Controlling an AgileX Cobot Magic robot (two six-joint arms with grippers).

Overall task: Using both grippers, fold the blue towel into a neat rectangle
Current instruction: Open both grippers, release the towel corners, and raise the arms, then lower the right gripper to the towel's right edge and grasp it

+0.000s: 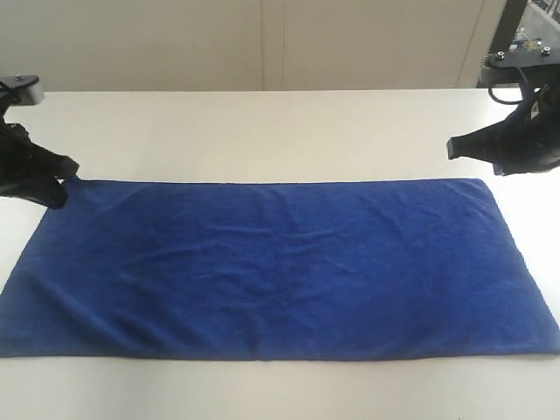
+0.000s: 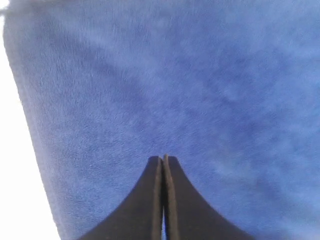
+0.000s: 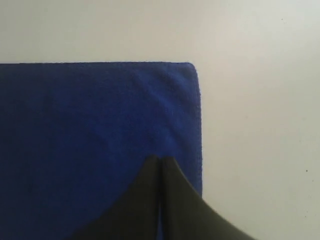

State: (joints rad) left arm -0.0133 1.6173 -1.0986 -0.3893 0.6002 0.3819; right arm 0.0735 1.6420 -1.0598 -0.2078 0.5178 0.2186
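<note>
White table [image 1: 262,131] carries blue towel [image 1: 280,262]: flat, unfolded, long axis left-right between arms. Left pincer [image 1: 63,182] low at towel's far left corner, jaws pressed together, no cloth visibly pinched. Right pincer [image 1: 452,147] raised near towel's far right corner, jaws together too. Left arm nearer.

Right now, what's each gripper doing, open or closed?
Left gripper: closed at the towel corner; grip unclear.
Right gripper: closed, holding nothing.
</note>
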